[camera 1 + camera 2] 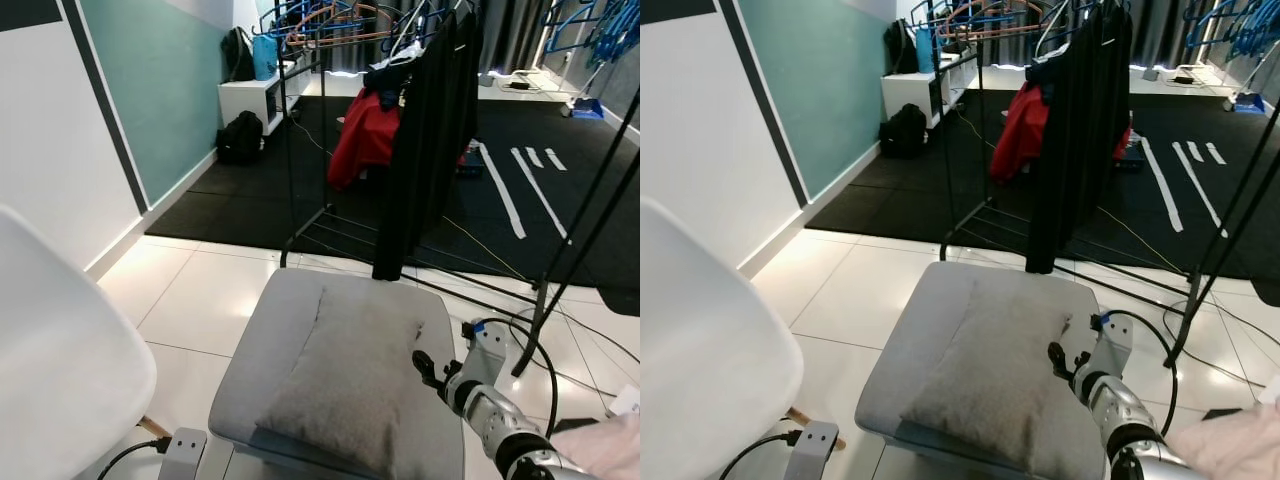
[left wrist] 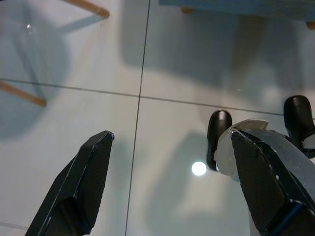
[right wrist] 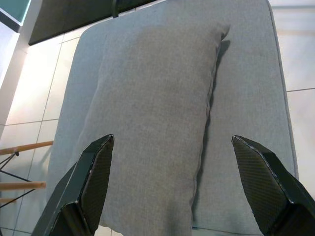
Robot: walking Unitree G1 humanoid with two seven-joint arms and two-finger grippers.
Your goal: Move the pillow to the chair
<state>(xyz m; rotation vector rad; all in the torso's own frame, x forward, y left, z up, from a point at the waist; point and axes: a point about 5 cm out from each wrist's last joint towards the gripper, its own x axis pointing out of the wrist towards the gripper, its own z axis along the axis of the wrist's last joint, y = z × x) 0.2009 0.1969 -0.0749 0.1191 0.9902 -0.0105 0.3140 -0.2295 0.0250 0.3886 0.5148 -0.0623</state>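
A grey pillow lies flat on a grey padded stool just in front of me. The white chair stands at my near left, its curved shell facing the stool. My right gripper hovers at the pillow's right edge. In the right wrist view its fingers are spread wide above the pillow, holding nothing, so the right gripper is open. My left gripper hangs open over the pale floor tiles beside wooden chair legs.
A black clothes rack with dark garments and a red one stands right behind the stool. Cables run over the tiles at right. My left arm's camera mount is by the chair. A black backpack sits on the dark mat.
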